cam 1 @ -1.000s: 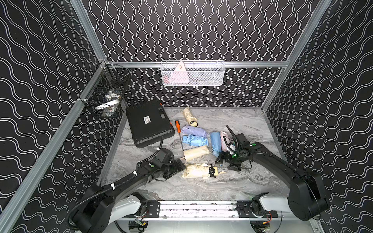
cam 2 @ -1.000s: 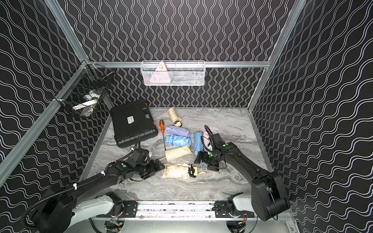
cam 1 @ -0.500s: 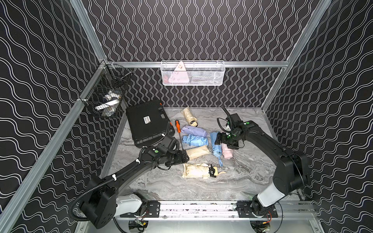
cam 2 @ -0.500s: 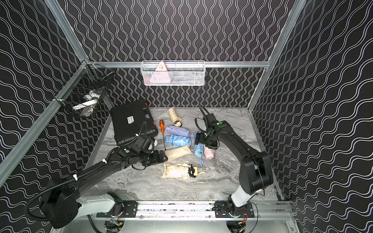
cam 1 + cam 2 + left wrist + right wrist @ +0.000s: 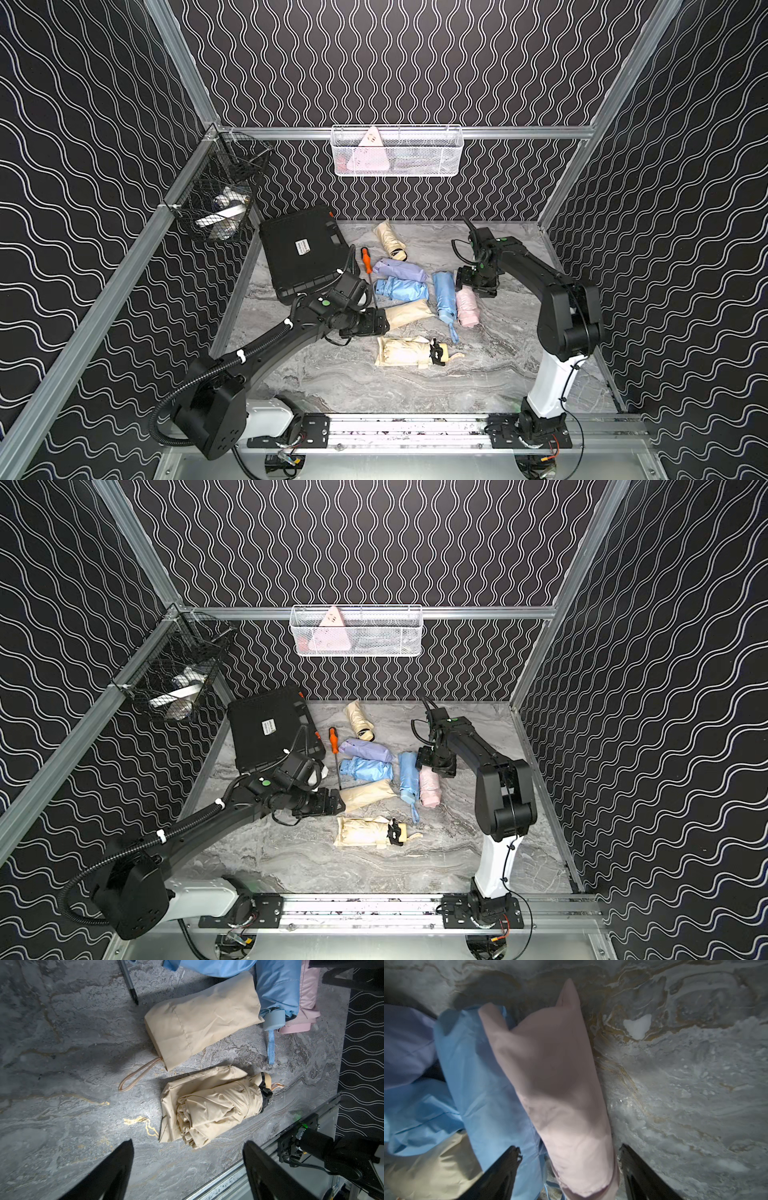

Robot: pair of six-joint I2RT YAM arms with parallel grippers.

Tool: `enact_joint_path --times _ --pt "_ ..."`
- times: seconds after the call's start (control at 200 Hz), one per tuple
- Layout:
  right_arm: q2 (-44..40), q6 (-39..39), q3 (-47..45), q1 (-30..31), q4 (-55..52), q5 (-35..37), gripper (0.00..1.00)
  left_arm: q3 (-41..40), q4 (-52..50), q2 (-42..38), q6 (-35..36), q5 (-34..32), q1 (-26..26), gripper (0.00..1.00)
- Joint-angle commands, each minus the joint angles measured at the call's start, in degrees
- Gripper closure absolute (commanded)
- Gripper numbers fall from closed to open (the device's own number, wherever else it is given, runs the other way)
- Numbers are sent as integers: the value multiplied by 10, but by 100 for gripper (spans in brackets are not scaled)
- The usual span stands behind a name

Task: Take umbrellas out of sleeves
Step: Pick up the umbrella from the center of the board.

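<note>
1. Near the middle of the surface [image 5: 478,374], the left hand [image 5: 187,1144] hovered empty, its fingers spread wide.
2. Just ahead of it lay a bare cream umbrella [image 5: 212,1105] beside a cream sleeve [image 5: 203,1016], apart.
3. The right hand [image 5: 569,1148] stood spread astride the pink sleeve [image 5: 556,1084], one finger over the blue sleeve [image 5: 483,1084].
4. Both sleeves lay touching, side by side.

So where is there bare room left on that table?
The widest bare stretch of grey marble tabletop runs between the loose cream folded umbrella and the front metal rail. A smaller patch lies between the pink fabric bundle and the right arm's white base. The middle is crowded: pastel bundles lie packed from the black hard case to the pink one.
</note>
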Motion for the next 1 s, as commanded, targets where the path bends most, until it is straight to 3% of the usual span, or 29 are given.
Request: enact_joint_path --times 0.0,0.645,0.996 --pt "18 -8 9 -3 -9 12 21 4 -13 2 25 18 8 12" --pt "76 -8 -3 -30 17 20 27 -17 -11 3 36 39 18 12" --pt "63 1 -19 -39 29 -12 53 -17 4 18 24 51 21 13"
